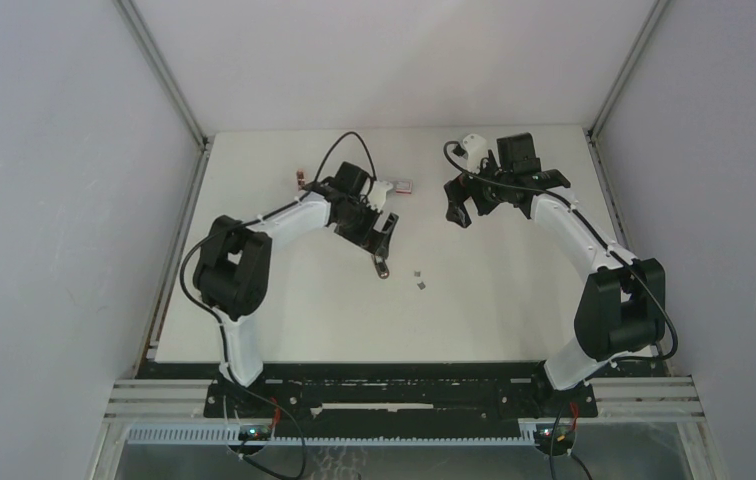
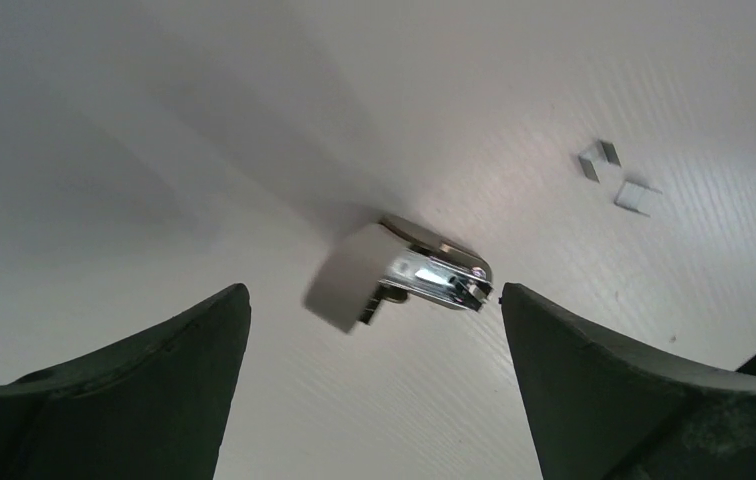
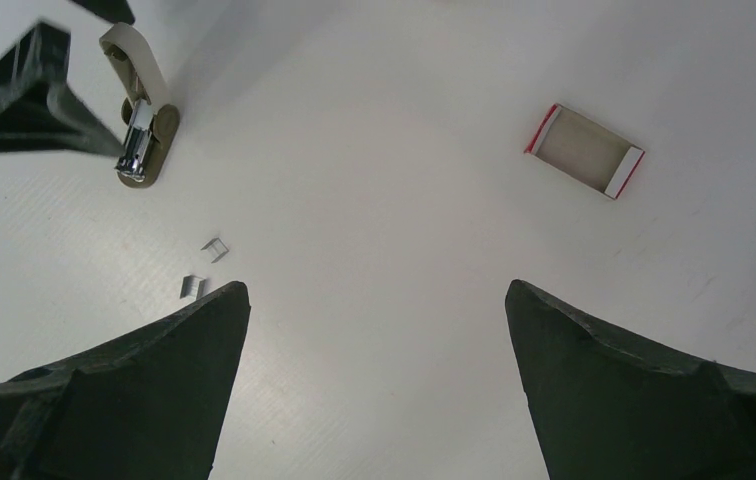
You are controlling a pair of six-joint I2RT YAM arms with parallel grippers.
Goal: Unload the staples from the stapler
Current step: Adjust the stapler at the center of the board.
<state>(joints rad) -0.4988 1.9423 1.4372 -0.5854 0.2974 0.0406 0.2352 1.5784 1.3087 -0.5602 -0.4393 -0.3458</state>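
The stapler (image 2: 404, 275) lies on the white table with its white top swung up, showing the chrome magazine over a tan base. My left gripper (image 2: 372, 290) stands open just behind it, fingers wide on either side and not touching it. In the top view the stapler (image 1: 382, 265) pokes out just past the left gripper (image 1: 379, 243). Two small grey clumps of staples (image 2: 599, 160) (image 2: 637, 197) lie loose on the table to its right, and the staples (image 1: 419, 278) also show from above. My right gripper (image 3: 377, 285) hangs open and empty over bare table, with the stapler (image 3: 139, 140) and staples (image 3: 215, 249) to its left.
A small flat red-and-white box (image 3: 584, 150) lies open toward the back, and from above the box (image 1: 403, 186) sits behind the left wrist. A small reddish piece (image 1: 297, 180) lies at the back left. The left gripper's fingers (image 3: 24, 100) show beside the stapler.
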